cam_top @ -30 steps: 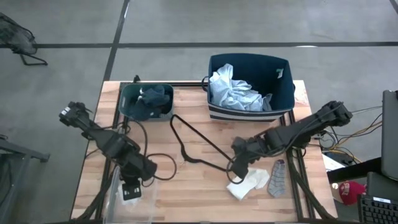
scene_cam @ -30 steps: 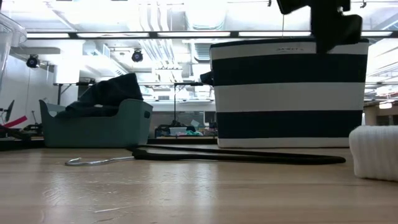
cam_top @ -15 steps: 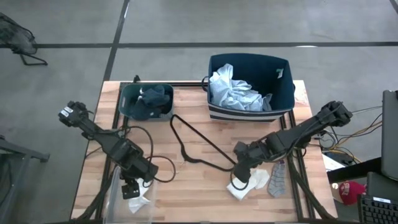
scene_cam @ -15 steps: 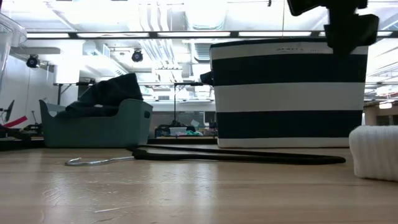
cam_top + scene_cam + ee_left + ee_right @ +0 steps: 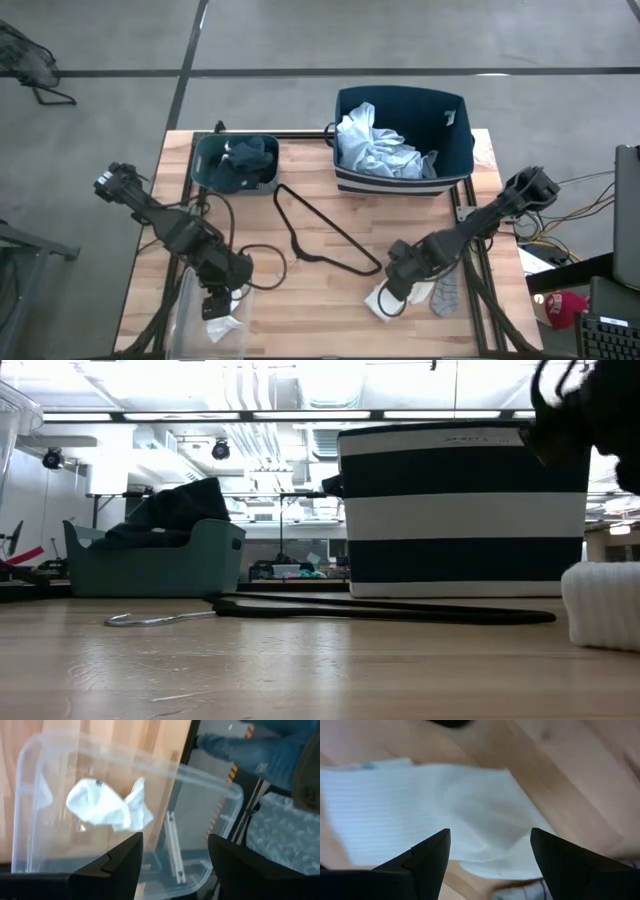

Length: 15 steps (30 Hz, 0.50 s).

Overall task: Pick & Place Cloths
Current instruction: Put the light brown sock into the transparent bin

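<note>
White sock flat on bench, near front right; right hand directly over it, fingers spread wide, sock filling the gap in the wrist view, not pinched. Grey sock just beside, toward right edge. White sock end also at right edge of low view. Second white sock crumpled inside clear bin at front left corner; left hand above that bin, fingers spread, holding nothing. Pale blue cloth heaped in striped navy bin at back right. Dark cloths in teal bin at back left. Black hanger lying on bench between the bins and the hands, apart from socks.
</note>
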Available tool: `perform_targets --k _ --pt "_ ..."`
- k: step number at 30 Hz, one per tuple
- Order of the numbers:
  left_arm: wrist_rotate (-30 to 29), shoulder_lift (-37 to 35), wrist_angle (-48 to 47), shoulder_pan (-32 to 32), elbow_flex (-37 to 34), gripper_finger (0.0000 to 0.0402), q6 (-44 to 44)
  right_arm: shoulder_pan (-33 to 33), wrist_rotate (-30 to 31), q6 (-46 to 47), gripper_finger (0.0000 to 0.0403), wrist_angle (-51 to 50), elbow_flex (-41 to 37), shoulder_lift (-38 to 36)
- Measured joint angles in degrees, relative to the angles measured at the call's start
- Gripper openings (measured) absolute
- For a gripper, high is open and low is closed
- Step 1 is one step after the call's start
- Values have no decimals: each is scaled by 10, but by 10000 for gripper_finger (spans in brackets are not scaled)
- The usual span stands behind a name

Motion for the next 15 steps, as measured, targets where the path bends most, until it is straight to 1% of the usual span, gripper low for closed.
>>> perform_targets --k 4,6,8,10,12,15 --pt "-20 0 9 3 28 229 -1 0 -34 3 266 0 -15 25" --pt "-33 0 16 5 43 229 0 0 -46 -14 254 3 -16 40" --pt "-54 0 17 5 58 229 4 -1 -61 -29 234 9 -14 56" --pt "-80 0 21 6 73 229 12 -2 -68 -42 206 31 -13 71" --pt "-110 0 29 8 84 229 20 -2 -70 -52 169 66 -13 84" --pt "-157 0 42 12 100 229 33 -2 -78 -57 96 108 -12 99"
